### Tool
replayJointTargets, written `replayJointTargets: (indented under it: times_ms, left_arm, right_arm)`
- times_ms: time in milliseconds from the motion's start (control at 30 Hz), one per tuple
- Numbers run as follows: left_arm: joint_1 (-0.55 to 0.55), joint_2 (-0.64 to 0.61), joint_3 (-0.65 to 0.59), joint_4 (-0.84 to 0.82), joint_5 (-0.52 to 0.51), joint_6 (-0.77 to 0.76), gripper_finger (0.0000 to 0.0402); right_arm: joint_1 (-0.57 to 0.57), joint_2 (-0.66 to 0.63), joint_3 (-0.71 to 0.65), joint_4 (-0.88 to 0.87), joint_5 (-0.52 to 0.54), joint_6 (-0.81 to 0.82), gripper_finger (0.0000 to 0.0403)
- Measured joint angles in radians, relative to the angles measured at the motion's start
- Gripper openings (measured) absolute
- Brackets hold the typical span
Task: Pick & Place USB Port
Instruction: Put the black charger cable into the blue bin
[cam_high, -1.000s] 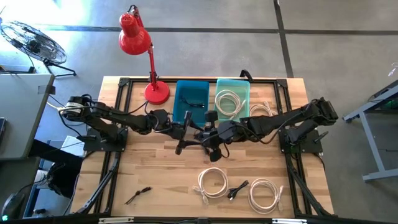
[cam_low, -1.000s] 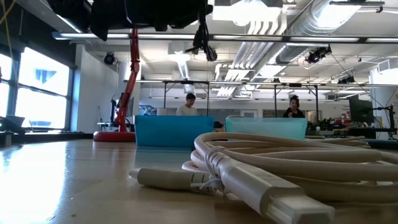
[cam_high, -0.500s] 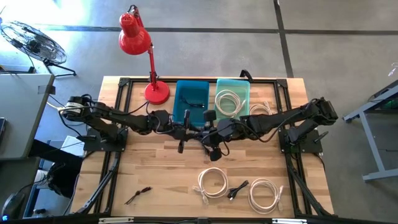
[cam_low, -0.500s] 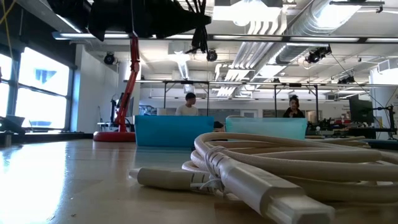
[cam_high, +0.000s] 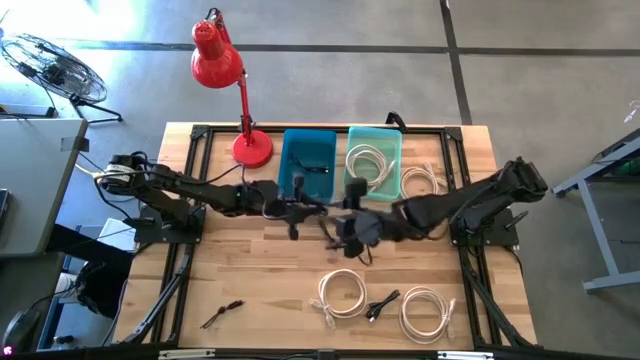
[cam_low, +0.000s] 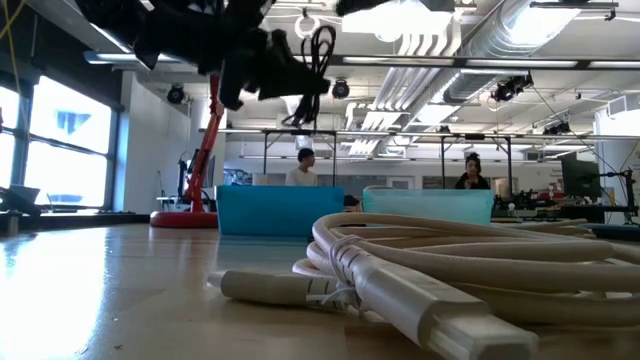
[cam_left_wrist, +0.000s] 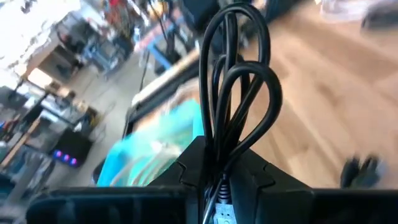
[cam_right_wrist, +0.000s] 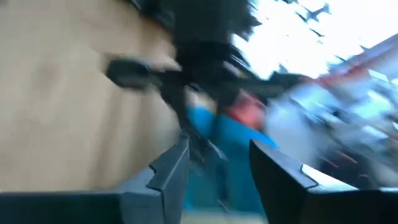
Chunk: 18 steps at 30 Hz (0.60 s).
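Note:
A coiled black USB cable (cam_left_wrist: 238, 81) hangs in the air over the middle of the table, in front of the blue bin (cam_high: 308, 160). My left gripper (cam_high: 298, 212) is shut on it; the low view shows the coil (cam_low: 320, 45) sticking out past the fingers. My right gripper (cam_high: 350, 243) stands open a little nearer the table's front, apart from the cable, and its wrist view shows nothing between its fingers (cam_right_wrist: 168, 171). My left gripper pinches the bundled end of the black coil (cam_left_wrist: 217, 163) between its two fingers. The fingers come nearly level from the table's left. The loops stand out beyond the fingertips, and the whole cable is lifted clear of the table.
A teal bin (cam_high: 374, 158) with a white cable stands beside the blue bin. A red lamp (cam_high: 250, 148) is at the back left. White coiled cables (cam_high: 342, 295) (cam_high: 425, 310) and small black cables (cam_high: 382, 303) (cam_high: 222, 313) lie near the front edge, another white cable (cam_high: 420, 180) at the right.
My right gripper has let go of the black cable, leaving it with my left gripper. My left gripper has sunk a little and tipped, and the coil still hangs down.

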Motion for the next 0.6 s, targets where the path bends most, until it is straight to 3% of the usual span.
replayJointTargets:
  times_ms: [167,267,367,433,533,600]
  left_arm:
    - [0.001,0.000,0.000,-0.059,-0.129,0.059,0.0038]
    - [0.001,0.000,0.000,-0.079,-0.243,0.132,0.0038]
    - [0.015,0.000,0.000,-0.104,-0.354,0.198,0.0038]
    - [0.038,0.000,0.000,-0.124,-0.367,0.210,0.0038]
    - [0.084,0.000,0.000,-0.155,-0.301,0.218,0.0038]
    - [0.125,0.000,0.000,-0.174,-0.197,0.239,0.0038]
  right_arm:
    - [0.098,-0.050,0.000,-0.229,0.458,0.196,0.0164]
    - [0.144,-0.083,0.000,-0.338,0.662,0.345,0.0161]
    - [0.173,-0.121,0.000,-0.414,0.743,0.484,0.0157]
    - [0.176,-0.148,0.000,-0.442,0.759,0.549,0.0156]
    - [0.172,-0.187,0.000,-0.457,0.762,0.608,0.0156]
    - [0.159,-0.205,0.000,-0.461,0.739,0.626,0.0157]
